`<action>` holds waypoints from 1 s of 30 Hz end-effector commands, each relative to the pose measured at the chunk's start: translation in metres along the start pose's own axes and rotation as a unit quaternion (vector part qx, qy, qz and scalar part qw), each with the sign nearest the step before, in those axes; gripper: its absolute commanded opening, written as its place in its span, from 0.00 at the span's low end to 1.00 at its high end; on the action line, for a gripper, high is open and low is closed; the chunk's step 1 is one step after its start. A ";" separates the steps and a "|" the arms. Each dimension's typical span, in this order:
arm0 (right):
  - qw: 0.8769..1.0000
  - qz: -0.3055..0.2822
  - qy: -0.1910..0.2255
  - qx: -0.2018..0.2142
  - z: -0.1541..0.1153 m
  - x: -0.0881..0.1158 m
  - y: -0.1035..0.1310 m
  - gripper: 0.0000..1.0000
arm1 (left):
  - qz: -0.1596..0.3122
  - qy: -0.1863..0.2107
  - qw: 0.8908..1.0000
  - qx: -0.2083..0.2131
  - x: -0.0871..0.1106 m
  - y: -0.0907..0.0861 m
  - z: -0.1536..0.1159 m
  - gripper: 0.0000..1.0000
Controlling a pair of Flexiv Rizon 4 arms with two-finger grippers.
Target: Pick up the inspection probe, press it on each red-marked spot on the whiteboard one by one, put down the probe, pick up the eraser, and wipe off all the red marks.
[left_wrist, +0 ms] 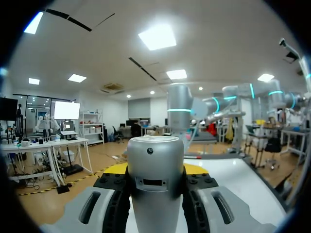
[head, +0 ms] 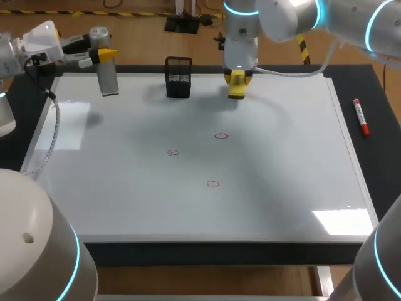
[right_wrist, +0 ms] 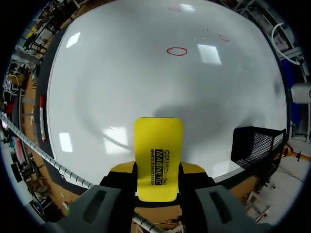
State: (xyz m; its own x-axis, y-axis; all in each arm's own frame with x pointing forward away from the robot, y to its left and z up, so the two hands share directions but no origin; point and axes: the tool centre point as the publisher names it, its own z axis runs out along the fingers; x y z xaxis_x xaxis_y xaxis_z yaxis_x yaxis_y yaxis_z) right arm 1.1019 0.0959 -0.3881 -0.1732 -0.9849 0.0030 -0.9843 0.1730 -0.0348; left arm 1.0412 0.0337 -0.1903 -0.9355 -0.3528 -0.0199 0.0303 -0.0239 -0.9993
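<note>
so the left gripper (head: pixel 105 56) sits over the whiteboard's (head: pixel 125 200) far left corner, reaching in sideways and pinching the inspection probe (head: pixel 109 78), which stands roughly upright in it; my guess is it's held out there so the middle is free for wiping, though the probe isn't set down yet; next along, a black mesh basket (head: pixel 178 77) stands at the far edge, likely where the tools live; just right of it the right gripper (head: pixel 237 80) points down, fingers clamped on the yellow eraser (right_wrist: pixel 158 155), ready to drag; all the red marks are unwiped: left mark (head: pixel 173 152), far mark (head: pixel 221 135), near mark (head: pixel 213 184), all well apart from the eraser; a red marker (head: pixel 361 118) lies off the board on the right; the head view gives the layout but not the grips; the left wrist view shows pads hugging the probe's barrel from both sides, and the right wrist view shows the eraser sandwiched; it looks lifted off the board there, but hard to be sure
</note>
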 end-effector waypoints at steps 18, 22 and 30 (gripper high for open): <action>0.991 0.130 -0.018 0.005 -0.015 0.135 0.030 0.00 | 0.000 -0.001 1.000 0.000 0.000 -0.001 0.000 0.00; 0.989 0.149 -0.012 -0.001 -0.013 0.149 0.036 0.00 | 0.000 -0.001 1.000 0.000 0.000 -0.001 0.000 0.00; 0.987 0.162 -0.015 -0.008 -0.010 0.161 0.038 0.00 | 0.000 -0.001 1.000 0.000 0.000 -0.001 0.000 0.00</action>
State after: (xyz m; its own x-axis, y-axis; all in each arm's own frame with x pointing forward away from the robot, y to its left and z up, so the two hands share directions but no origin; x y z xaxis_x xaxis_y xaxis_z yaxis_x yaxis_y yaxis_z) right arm 1.0392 -0.0539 -0.3804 -0.4811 -0.8761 -0.0312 -0.8764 0.4815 -0.0079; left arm 1.0412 0.0338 -0.1903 -0.9354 -0.3531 -0.0200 0.0303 -0.0239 -0.9993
